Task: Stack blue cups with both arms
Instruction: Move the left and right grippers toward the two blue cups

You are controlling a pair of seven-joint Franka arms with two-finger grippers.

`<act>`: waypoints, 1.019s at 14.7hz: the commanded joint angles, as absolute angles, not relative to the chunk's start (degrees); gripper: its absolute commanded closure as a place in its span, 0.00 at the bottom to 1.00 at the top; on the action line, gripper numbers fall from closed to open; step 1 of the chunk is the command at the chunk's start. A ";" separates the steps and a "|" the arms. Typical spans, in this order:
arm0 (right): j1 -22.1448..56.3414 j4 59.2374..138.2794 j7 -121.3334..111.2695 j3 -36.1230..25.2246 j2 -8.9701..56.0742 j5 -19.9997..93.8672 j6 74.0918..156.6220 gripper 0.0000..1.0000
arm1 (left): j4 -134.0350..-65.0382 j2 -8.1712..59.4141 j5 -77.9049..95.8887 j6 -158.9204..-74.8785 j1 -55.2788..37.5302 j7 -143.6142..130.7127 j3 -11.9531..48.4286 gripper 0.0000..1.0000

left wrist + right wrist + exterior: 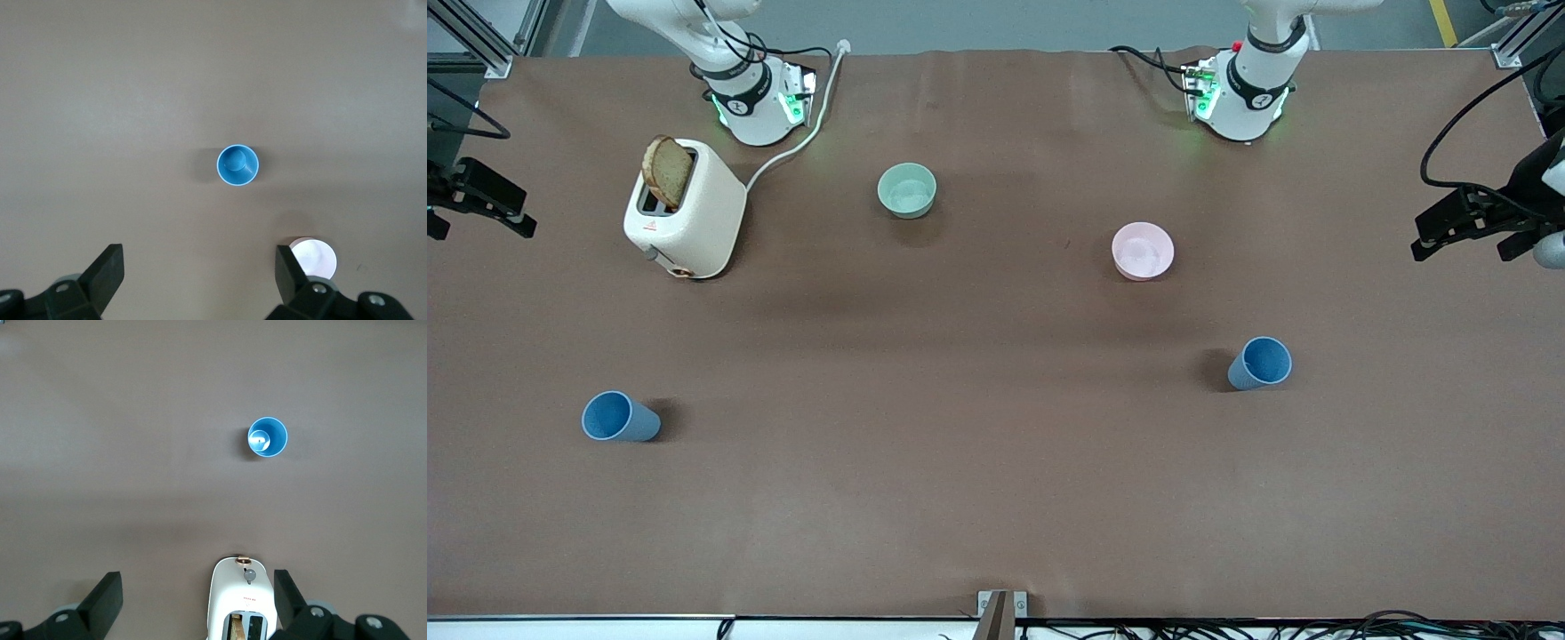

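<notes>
Two blue cups stand upright, mouths up, far apart on the brown table. One cup (621,417) is toward the right arm's end and also shows in the right wrist view (267,437). The other cup (1260,363) is toward the left arm's end, nearer to the front camera than the pink bowl, and also shows in the left wrist view (237,165). My left gripper (1463,247) (198,267) hangs high at its end of the table, open and empty. My right gripper (480,227) (198,590) hangs high over its end, open and empty, above the toaster.
A white toaster (685,213) (243,600) with a bread slice (667,171) stands near the right arm's base, its cord running to the table's edge. A mint-green bowl (907,189) and a pink bowl (1143,251) (313,257) sit between the bases and the cups.
</notes>
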State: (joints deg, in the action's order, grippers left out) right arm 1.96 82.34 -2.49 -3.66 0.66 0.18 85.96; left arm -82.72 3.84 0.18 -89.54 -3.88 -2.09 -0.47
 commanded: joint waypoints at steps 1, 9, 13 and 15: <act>-0.95 83.32 -2.20 -1.86 0.35 0.79 86.57 0.00 | -82.35 4.31 0.62 -88.77 -3.87 -1.85 -0.26 0.00; -3.52 83.06 -2.37 0.01 2.19 0.18 88.68 0.00 | -83.41 9.49 0.44 -89.12 -4.57 -1.41 -0.18 0.00; -4.22 84.81 -2.37 -2.19 6.23 0.61 92.53 0.00 | -85.51 12.13 0.44 -91.74 -4.66 -1.41 -0.09 0.00; -4.22 87.87 -2.55 -3.94 7.64 1.14 96.48 0.00 | -89.45 12.92 0.35 -95.95 -4.83 -1.41 -0.09 0.00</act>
State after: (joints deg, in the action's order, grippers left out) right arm -3.62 85.06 -2.50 -2.74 6.30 0.15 93.16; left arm -85.77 13.23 0.18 -92.40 -4.81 -2.08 -0.25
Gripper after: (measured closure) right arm 0.000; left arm 0.000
